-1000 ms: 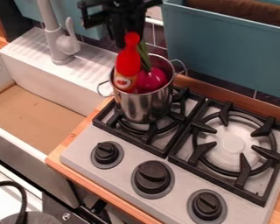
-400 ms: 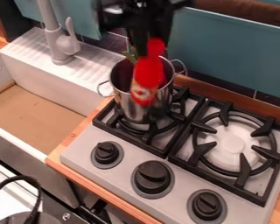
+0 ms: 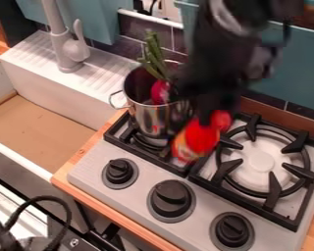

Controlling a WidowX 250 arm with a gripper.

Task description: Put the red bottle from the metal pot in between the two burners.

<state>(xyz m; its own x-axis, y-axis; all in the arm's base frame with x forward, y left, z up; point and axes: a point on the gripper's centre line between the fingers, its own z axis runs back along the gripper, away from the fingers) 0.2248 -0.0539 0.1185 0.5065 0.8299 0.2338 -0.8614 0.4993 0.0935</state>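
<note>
The black gripper (image 3: pixel 215 110) hangs over the stove between its two burners, shut on the top of the red bottle (image 3: pixel 197 140). Tilted, with its lower end toward the lower left, the bottle is just right of the metal pot, over the middle of the grates. The metal pot (image 3: pixel 146 117) stands on the left burner (image 3: pixel 149 142), its right side partly hidden by the gripper. On the right lies the other burner (image 3: pixel 259 162). I cannot tell whether the bottle touches the grate.
Inside the pot is a purple-red vegetable (image 3: pixel 160 91) with a green stalk. Three black knobs line the stove's front, one being the middle knob (image 3: pixel 170 198). A white sink (image 3: pixel 88 93) with a grey faucet (image 3: pixel 69 49) is at the left; a teal bin (image 3: pixel 291 68) stands behind.
The gripper has carried the red bottle out of the pot, to the right and down. The bottle now tilts more, and the vegetable's green stalk stands in plain view.
</note>
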